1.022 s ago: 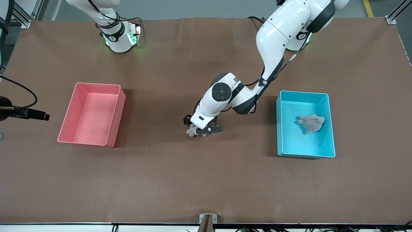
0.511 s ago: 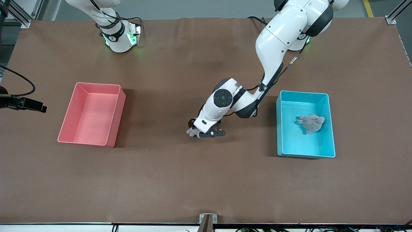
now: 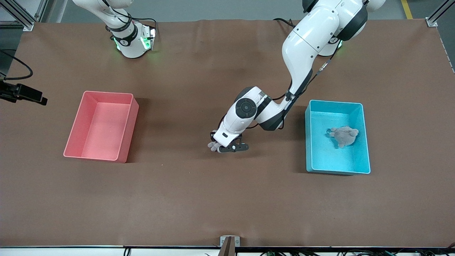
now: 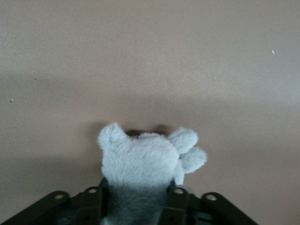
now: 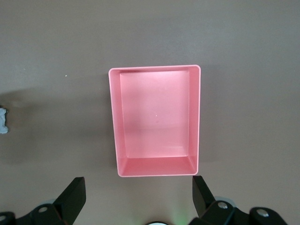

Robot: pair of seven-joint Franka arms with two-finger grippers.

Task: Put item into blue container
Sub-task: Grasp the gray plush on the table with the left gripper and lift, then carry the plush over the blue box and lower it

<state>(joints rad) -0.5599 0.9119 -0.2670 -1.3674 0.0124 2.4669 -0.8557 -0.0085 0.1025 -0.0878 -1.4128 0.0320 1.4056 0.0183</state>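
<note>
Grey plush toy [image 4: 140,161] on the worktop [image 3: 199,199] midway between the pink bin [image 3: 73,140] and blue container [image 3: 366,142], straddled by the left gripper [image 3: 227,146], fingers [image 4: 179,202] closing on its sides. Second grey plush [image 3: 344,136] inside the blue container. Right gripper [image 5: 138,199] was rising high by the pink bin, fingers spread wide, holding nothing.

We see a fuzzy grey plush toy [image 4: 140,161] on the matt brown table covering [image 3: 185,199]. The rectangular light-blue plastic bin [image 3: 366,142] and the pink plastic bin [image 3: 129,131] look smooth to us.
</note>
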